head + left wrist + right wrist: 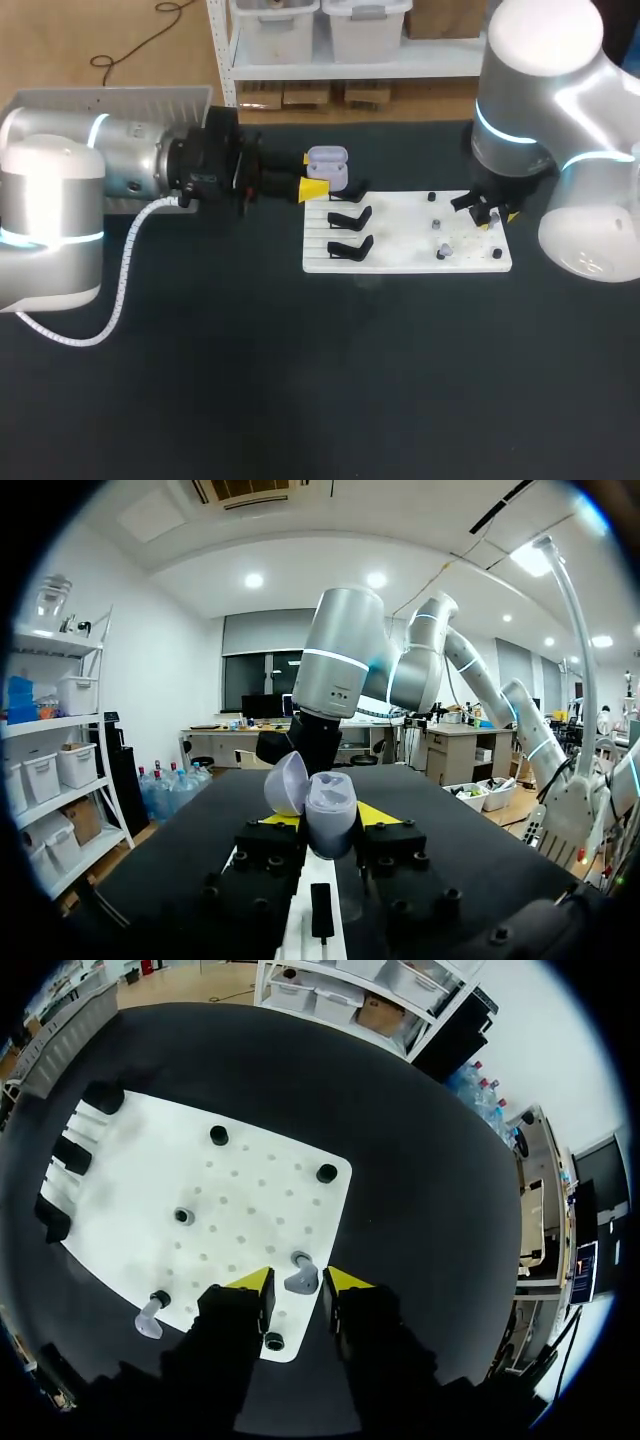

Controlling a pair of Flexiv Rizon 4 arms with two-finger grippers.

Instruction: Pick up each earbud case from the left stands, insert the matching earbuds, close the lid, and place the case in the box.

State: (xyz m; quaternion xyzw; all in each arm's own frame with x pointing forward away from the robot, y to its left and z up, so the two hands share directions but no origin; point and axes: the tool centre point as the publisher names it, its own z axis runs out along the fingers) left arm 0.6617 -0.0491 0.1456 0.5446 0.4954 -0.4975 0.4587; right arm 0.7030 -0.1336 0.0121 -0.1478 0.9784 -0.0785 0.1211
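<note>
One earbud case (pixel 330 825), lid flipped open, is being clamped from both sides by the left gripper (pixel 328 817), just beside the top black stand (pixel 350 194) at the white board's (pixel 400 262) left edge. Case looks empty inside. Right gripper (pixel 297 1280) is being held over the board's right end, jaws slightly parted astride an earbud (pixel 300 1278) on its peg.

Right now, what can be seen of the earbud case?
The earbud case is rounded, pale lavender, seemingly smooth plastic. Its lid is hinged open, tipped sideways. It sits upright between the yellow tips of the left gripper, which touch it on both sides, above the stand end of the white board. Its inside shows.
</note>
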